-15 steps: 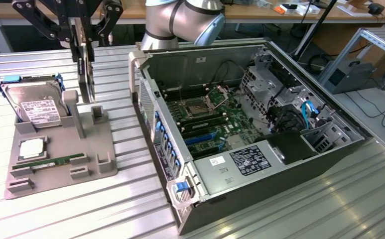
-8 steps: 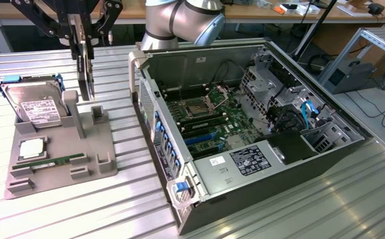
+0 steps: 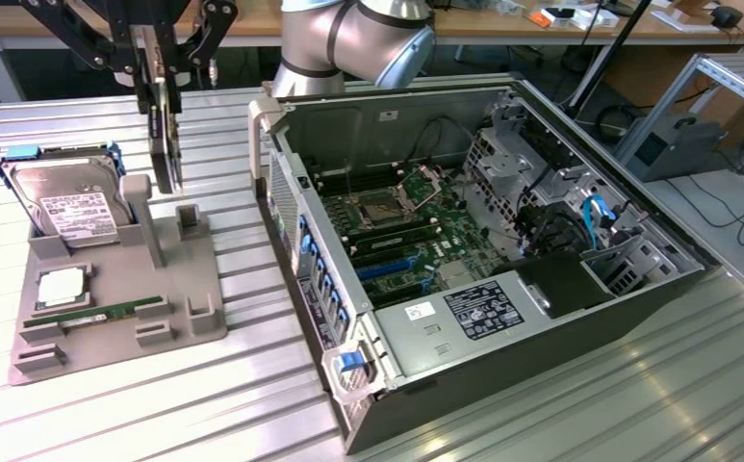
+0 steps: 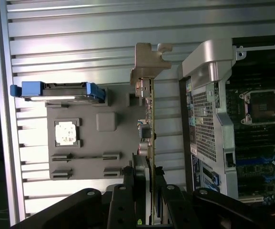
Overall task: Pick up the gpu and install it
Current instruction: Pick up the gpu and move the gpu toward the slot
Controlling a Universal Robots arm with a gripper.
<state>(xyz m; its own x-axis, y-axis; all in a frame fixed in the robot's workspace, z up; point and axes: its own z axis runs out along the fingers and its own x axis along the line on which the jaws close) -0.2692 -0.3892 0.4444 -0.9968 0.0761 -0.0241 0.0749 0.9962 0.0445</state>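
The gpu (image 3: 164,135) is a thin black card that hangs edge-down in the air, above the right side of the grey holder (image 3: 115,289). My gripper (image 3: 166,72) is shut on its upper part, with black fingers (image 3: 198,43) on either side. In the wrist view the gpu (image 4: 151,129) appears edge-on, with its silver bracket (image 4: 147,62) at the far end. My gripper (image 4: 147,188) clamps it from both sides there. The open computer case (image 3: 474,241) lies at the exterior view's right of the card, its motherboard (image 3: 397,231) exposed.
On the grey holder stand a silver hard drive (image 3: 70,197) with blue rails, a small processor chip (image 3: 61,286) and a green memory stick (image 3: 102,313). The arm's base (image 3: 346,38) rises behind the case. The case wall (image 4: 208,95) lies across a clear gap from the card. Ribbed metal table (image 3: 153,404) all around.
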